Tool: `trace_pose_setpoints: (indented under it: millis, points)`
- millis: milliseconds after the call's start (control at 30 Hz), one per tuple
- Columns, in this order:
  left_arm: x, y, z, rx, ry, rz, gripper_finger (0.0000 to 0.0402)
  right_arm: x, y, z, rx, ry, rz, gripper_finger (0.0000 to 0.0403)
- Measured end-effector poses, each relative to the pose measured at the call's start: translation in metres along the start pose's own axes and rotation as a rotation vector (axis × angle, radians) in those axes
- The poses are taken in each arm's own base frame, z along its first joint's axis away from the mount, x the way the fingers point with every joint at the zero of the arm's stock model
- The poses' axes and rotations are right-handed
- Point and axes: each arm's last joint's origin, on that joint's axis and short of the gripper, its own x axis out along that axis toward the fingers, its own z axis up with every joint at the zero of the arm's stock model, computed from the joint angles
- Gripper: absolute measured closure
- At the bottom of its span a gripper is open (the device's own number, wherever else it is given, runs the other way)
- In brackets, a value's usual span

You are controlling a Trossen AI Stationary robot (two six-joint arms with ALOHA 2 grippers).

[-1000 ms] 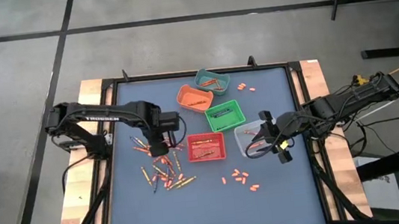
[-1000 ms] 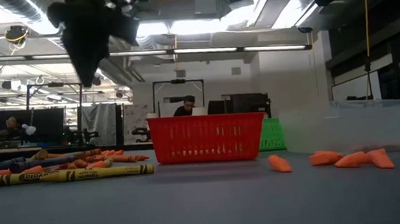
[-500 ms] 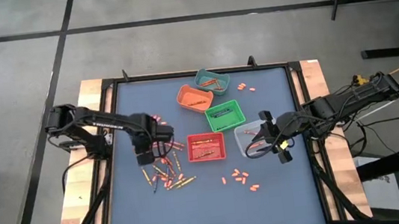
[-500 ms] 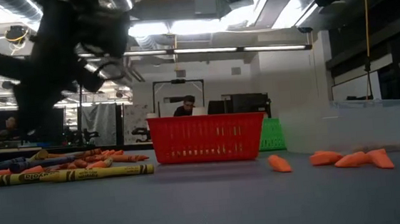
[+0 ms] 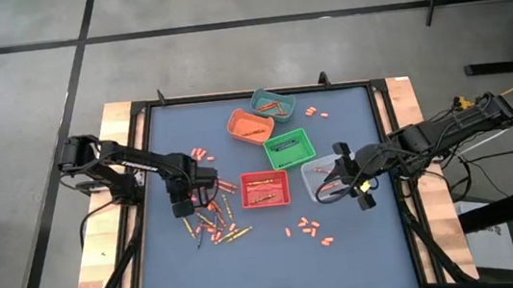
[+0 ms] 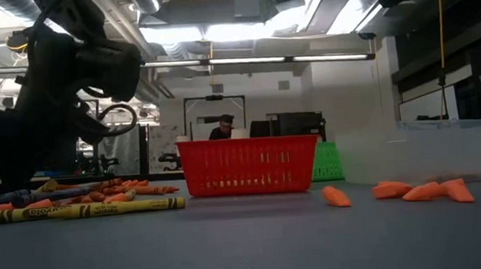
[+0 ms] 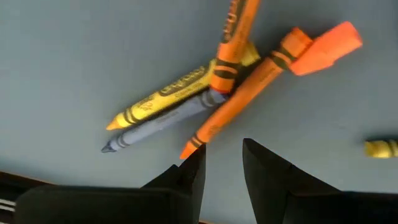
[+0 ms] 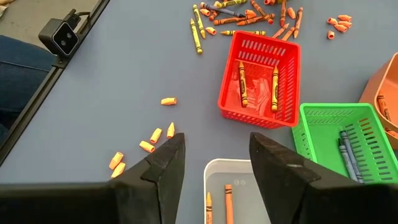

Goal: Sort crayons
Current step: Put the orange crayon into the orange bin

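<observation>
Loose crayons [image 5: 212, 222] lie in a heap on the blue mat at its left, mostly orange, some yellow. My left gripper [image 5: 184, 206] points steeply down over the heap's left edge, open. In its wrist view a yellow crayon [image 7: 168, 93], a blue one [image 7: 155, 124] and two orange ones [image 7: 239, 102] lie crossed just beyond its fingertips [image 7: 222, 163]; the nearest orange tip [image 7: 188, 149] sits beside one finger. My right gripper [image 5: 346, 180] hangs open above the clear bin [image 5: 321, 177].
Five small bins stand mid-table: teal [image 5: 272, 103], orange [image 5: 249, 125], green [image 5: 289, 147], red [image 5: 265, 190] with crayons inside, and the clear one. Orange stubs [image 5: 202, 154] lie near the front [image 5: 305, 228], at the back [image 5: 316, 112] and by the left arm. People sit in the room behind.
My left gripper has come down and toward the table's left edge, from beside the red bin to low over the left side of the crayon heap, and has tipped away from straight down. The crayons have not moved.
</observation>
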Motion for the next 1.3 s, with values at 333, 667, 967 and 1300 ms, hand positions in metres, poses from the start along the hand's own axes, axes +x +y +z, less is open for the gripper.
trace_pose_setpoints:
  millis: [333,667,967,1300]
  points:
    - [0.000,-0.001,0.005,0.003,-0.063,0.005,0.0312,0.000,0.000,0.000,0.000,0.000,0.000,0.0223]
    - [0.000,-0.002,0.007,0.027,-0.079,-0.001,0.0312,0.000,0.000,0.000,0.000,0.001,0.000,0.0223]
    - [0.010,-0.003,0.006,0.028,-0.096,-0.075,0.0312,0.000,0.000,0.000,0.000,0.001,0.000,0.0223]
    - [0.011,-0.003,0.005,0.022,-0.090,-0.070,0.0325,0.000,0.000,0.000,0.000,0.001,0.000,0.0223]
